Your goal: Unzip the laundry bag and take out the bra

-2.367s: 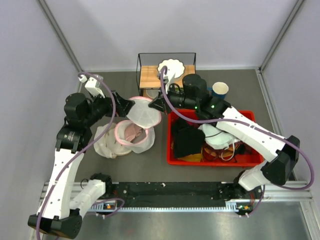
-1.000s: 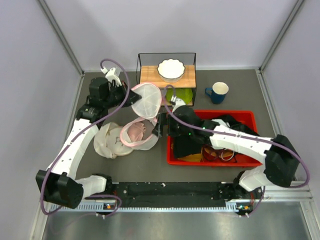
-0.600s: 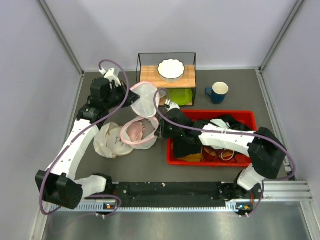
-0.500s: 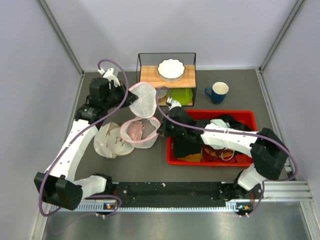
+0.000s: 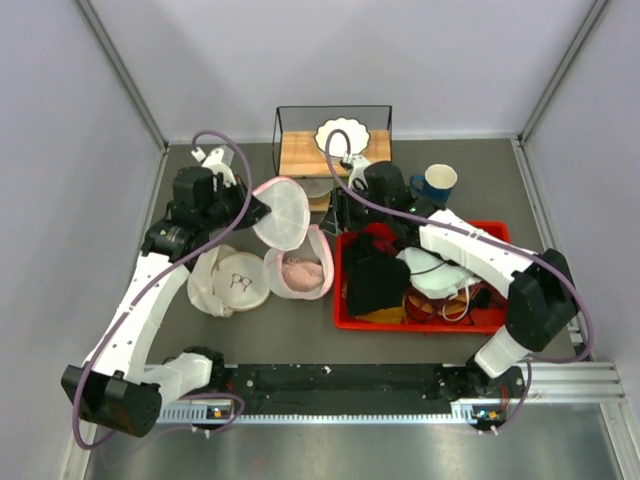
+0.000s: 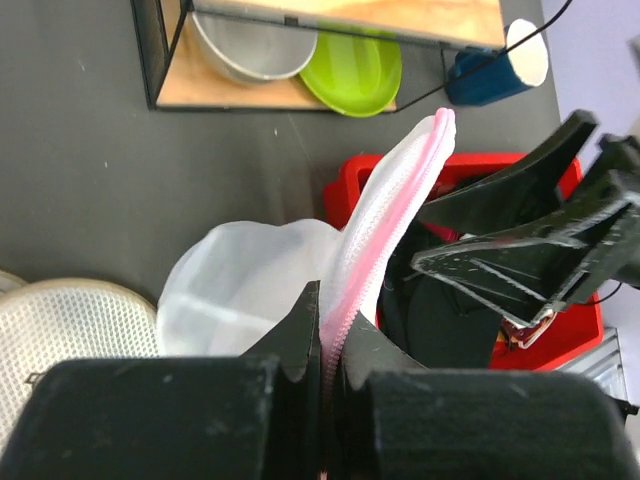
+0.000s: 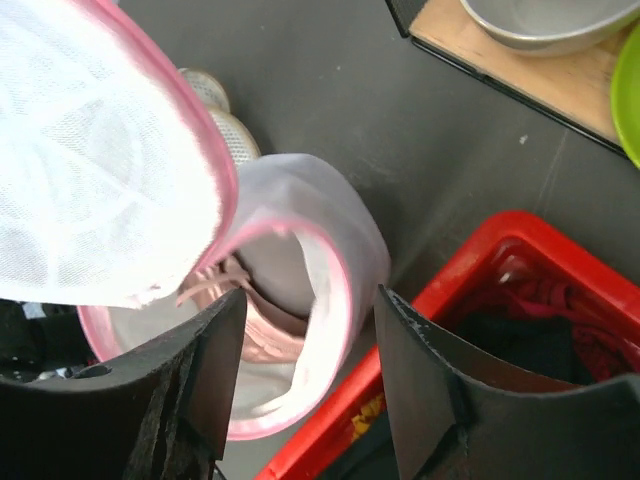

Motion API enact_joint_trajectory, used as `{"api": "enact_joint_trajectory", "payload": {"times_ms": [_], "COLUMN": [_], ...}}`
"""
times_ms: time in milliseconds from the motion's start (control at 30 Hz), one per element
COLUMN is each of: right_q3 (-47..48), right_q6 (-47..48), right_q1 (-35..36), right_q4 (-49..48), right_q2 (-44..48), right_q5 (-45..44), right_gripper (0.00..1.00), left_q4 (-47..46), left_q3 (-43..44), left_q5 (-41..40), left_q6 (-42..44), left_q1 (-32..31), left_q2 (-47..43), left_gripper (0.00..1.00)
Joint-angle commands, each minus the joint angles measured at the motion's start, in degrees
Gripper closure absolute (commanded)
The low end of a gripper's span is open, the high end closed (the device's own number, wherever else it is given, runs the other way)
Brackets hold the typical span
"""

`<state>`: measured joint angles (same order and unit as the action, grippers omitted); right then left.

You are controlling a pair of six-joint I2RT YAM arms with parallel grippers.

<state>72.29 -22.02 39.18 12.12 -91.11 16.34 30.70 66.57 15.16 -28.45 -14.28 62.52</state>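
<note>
The laundry bag stands unzipped, its white mesh lid lifted up off the lower half. My left gripper is shut on the pink zipper band at the lid's rim, which shows pinched between its fingertips. The dusty-pink bra lies bunched inside the lower half, its straps and cup visible through the opening. My right gripper hovers above the bag's right rim, open, with nothing held between its fingers.
A red bin of dark and white clothing sits right beside the bag. Behind stands a wire shelf with a white scalloped bowl, a green plate and a metal bowl. A blue cup and a cream padded piece are nearby.
My right gripper dipped into the open bag, shut, then pulled up and back toward the shelf and opened, with no bra in it. The bag's lower half shifted right. The left grip held.
</note>
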Motion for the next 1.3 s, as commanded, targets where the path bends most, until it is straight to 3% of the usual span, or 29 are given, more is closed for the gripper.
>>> {"api": "enact_joint_trajectory", "payload": {"times_ms": [0, 133, 300, 667, 900, 1133, 1267], "right_q3": [0.14, -5.12, -5.24, -1.19, 0.48, 1.89, 2.41], "right_q6": [3.65, 3.91, 5.23, 6.02, 5.23, 3.04, 2.16], "right_q1": [1.25, 6.33, 10.56, 14.26, 16.02, 17.34, 17.6], "right_q4": [2.82, 0.02, -2.72, -0.69, -1.74, -2.54, -2.45], "right_q2": [5.93, 10.16, 4.47, -2.76, -5.13, -8.73, -12.15], "right_q5": [-6.2, -10.19, -3.36, -2.1, -3.94, -7.72, -10.18], "right_gripper": [0.45, 0.47, 0.53, 0.45, 0.3, 0.3, 0.23], "left_q4": [-2.92, -3.01, -3.01, -0.99, -1.34, -1.96, -2.13], "left_q3": [-2.57, -3.2, -4.42, -11.45, -12.69, -12.86, -13.21], "left_q5": [1.03, -0.13, -0.22, -7.25, -6.63, -5.14, -5.23], "left_q6": [-1.96, -1.53, -1.35, -4.16, -4.69, -4.95, -5.13], "left_q1": [0.05, 0.05, 0.31, 1.63, 1.89, 1.89, 1.89], "left_q2": [0.41, 0.06, -1.08, -8.64, -9.7, -9.26, -9.87], "left_gripper": [1.0, 1.0, 1.0, 1.0, 1.0, 1.0, 1.0]}}
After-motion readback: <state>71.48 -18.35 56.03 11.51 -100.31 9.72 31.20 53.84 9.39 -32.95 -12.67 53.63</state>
